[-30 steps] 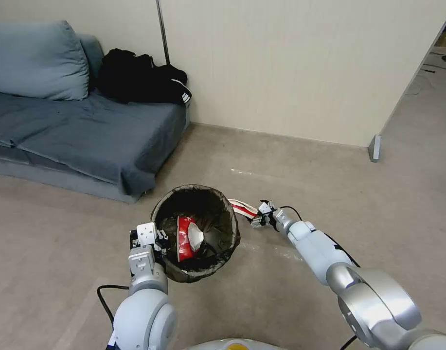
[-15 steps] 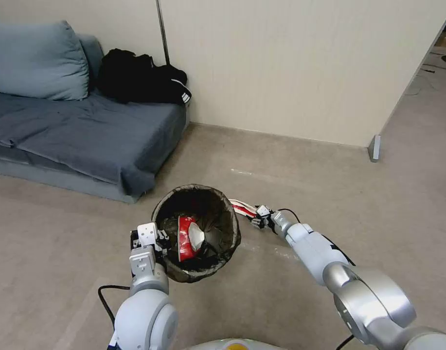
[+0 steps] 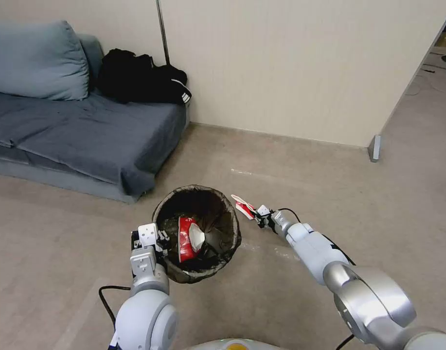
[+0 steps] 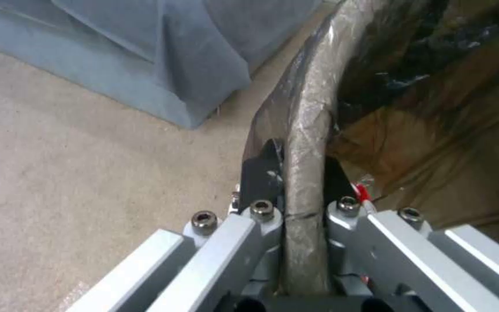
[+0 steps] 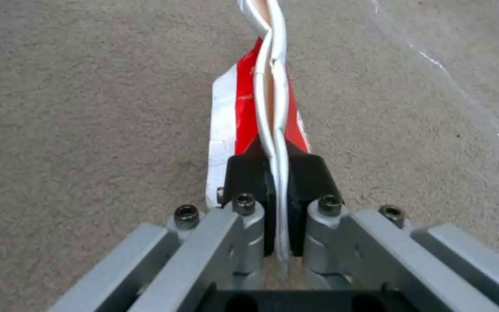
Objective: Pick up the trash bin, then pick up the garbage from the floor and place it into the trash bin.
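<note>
The trash bin [image 3: 218, 206], round and lined with a dark bag, hangs just above the floor in the middle of the head view. My left gripper [image 3: 157, 239] is shut on its near rim [image 4: 307, 143], one finger outside and one inside. A red tissue pack with a white tissue sticking out lies inside it. To the bin's right, my right gripper [image 3: 258, 217] is shut on a flattened red-and-white paper cup [image 3: 242, 205], a piece of the garbage, held edge-on [image 5: 273, 112] over the floor.
A blue-grey sofa [image 3: 86, 131] with a cushion and a black bag [image 3: 140, 78] stands at the left against the wall. A beige wall runs behind, ending in a corner post [image 3: 374, 147] at the right. Bare floor surrounds the bin.
My right gripper has closed on the flattened cup beside the bin. The left gripper and bin have barely moved.
</note>
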